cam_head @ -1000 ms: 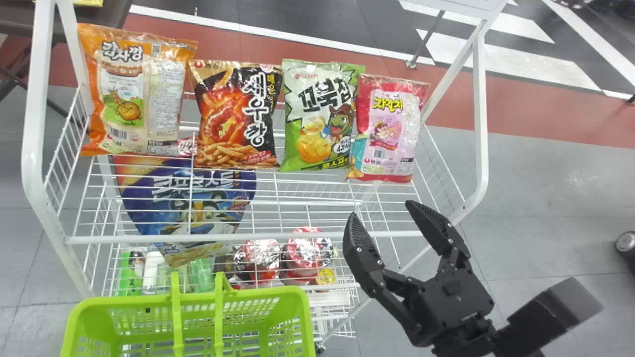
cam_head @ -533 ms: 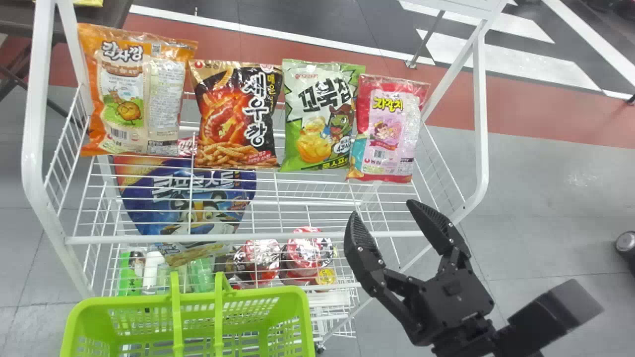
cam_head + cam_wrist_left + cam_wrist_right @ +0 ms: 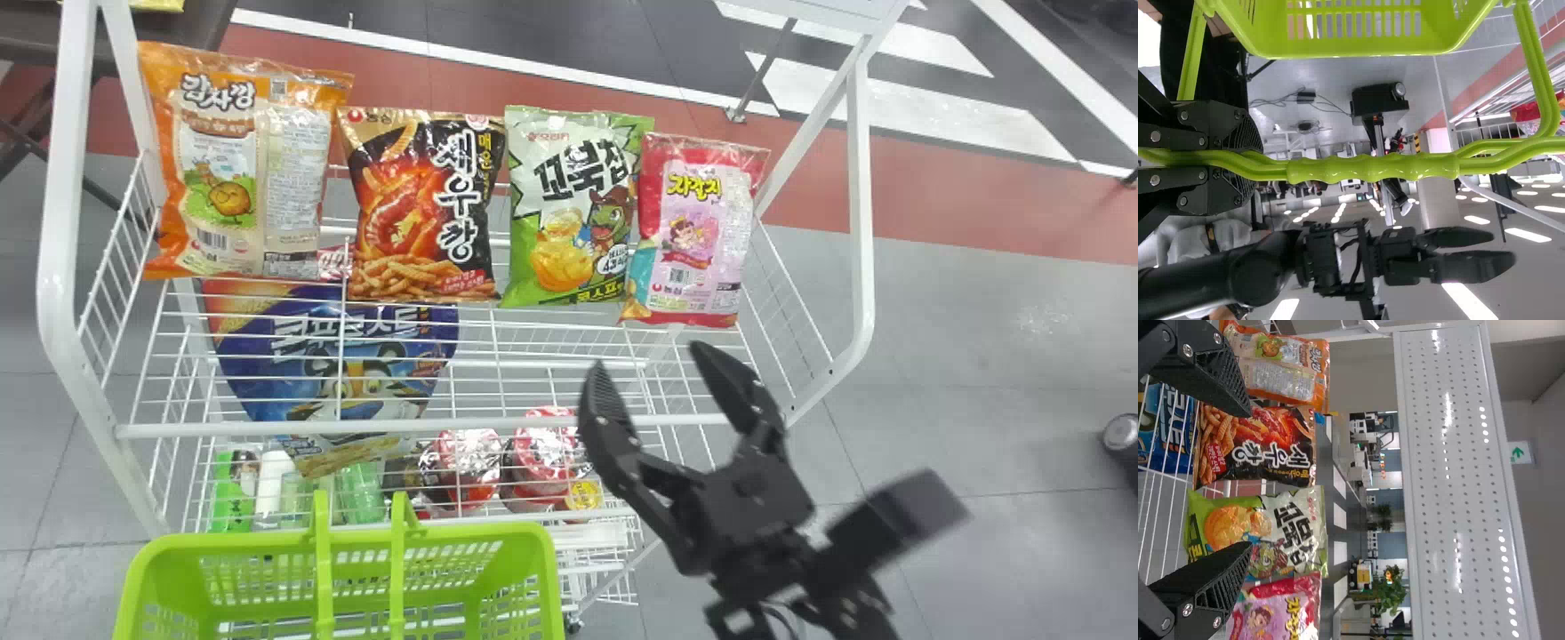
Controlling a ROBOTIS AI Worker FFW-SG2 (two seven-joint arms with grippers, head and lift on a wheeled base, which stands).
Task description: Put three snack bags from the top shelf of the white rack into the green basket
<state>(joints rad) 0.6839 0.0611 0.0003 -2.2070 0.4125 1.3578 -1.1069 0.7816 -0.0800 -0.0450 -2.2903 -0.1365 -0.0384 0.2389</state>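
Note:
My right gripper [image 3: 653,378] stands open over the front rail of the white rack [image 3: 533,425], below the green bag [image 3: 569,213] and the pink bag [image 3: 698,231]. An orange bag [image 3: 244,169] and a black-and-orange bag [image 3: 425,209] stand farther left on the top shelf. In the right wrist view, nothing lies between the fingers of my right gripper [image 3: 1248,480]; the green bag [image 3: 1258,527] is beyond them. The green basket [image 3: 444,533] is at the bottom left. In the left wrist view, my left gripper [image 3: 1248,160] is shut on the basket handle [image 3: 1371,168].
A blue bag [image 3: 338,356] and red-lidded cups [image 3: 544,444] sit on the levels beneath the top shelf. The rack's side frame [image 3: 861,213] rises to the right of the pink bag. A perforated white panel [image 3: 1458,480] stands above the bags.
My right gripper has moved left and slightly up in the head view, its fingers still apart. The basket's handles have shifted slightly right; the bags have stayed in place.

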